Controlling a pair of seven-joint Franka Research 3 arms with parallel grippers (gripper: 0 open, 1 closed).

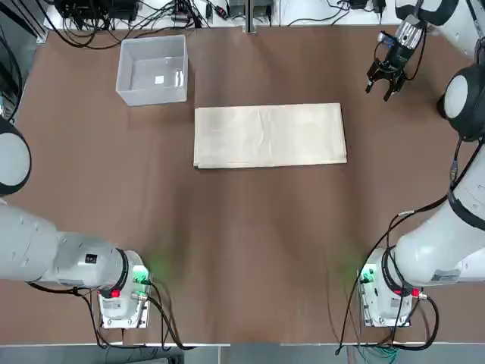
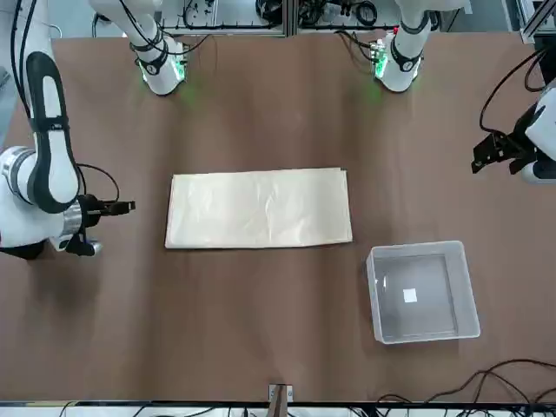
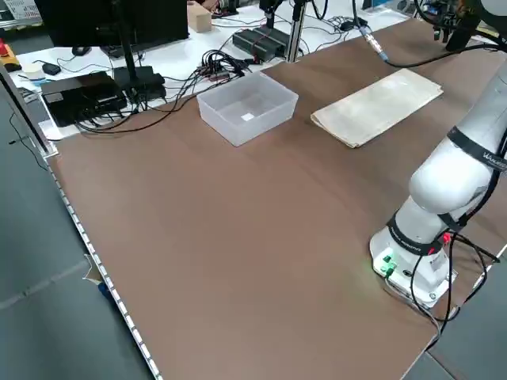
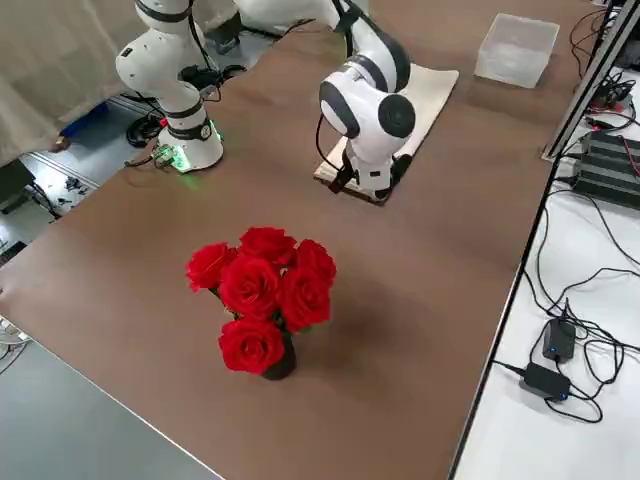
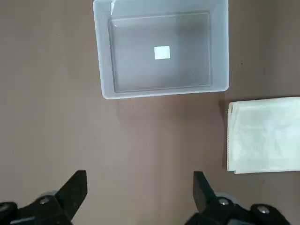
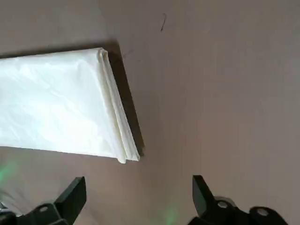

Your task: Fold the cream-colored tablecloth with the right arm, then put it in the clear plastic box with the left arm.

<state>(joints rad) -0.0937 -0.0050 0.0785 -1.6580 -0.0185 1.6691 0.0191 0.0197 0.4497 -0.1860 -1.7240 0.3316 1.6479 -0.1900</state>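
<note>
The cream-colored tablecloth (image 1: 269,135) lies flat in the middle of the table as a long folded rectangle with layered edges (image 2: 259,208). The clear plastic box (image 1: 151,97) stands empty off the cloth's far left corner, a small white label on its floor (image 2: 426,334). My right gripper (image 1: 385,80) hovers open above the table beyond the cloth's right end (image 2: 122,207); its wrist view shows that end (image 6: 61,103) beyond its fingers (image 6: 75,187). My left gripper (image 2: 491,152) hangs open out at the left side, looking down on the box (image 5: 105,61) and the cloth's left end (image 5: 265,136).
A vase of red roses (image 4: 265,295) stands on the table at the robot's right side, beyond the right arm (image 4: 365,110). Cables, power bricks and electronics (image 3: 103,87) lie on the white bench past the table's far edge. Both arm bases (image 1: 125,292) show green lights.
</note>
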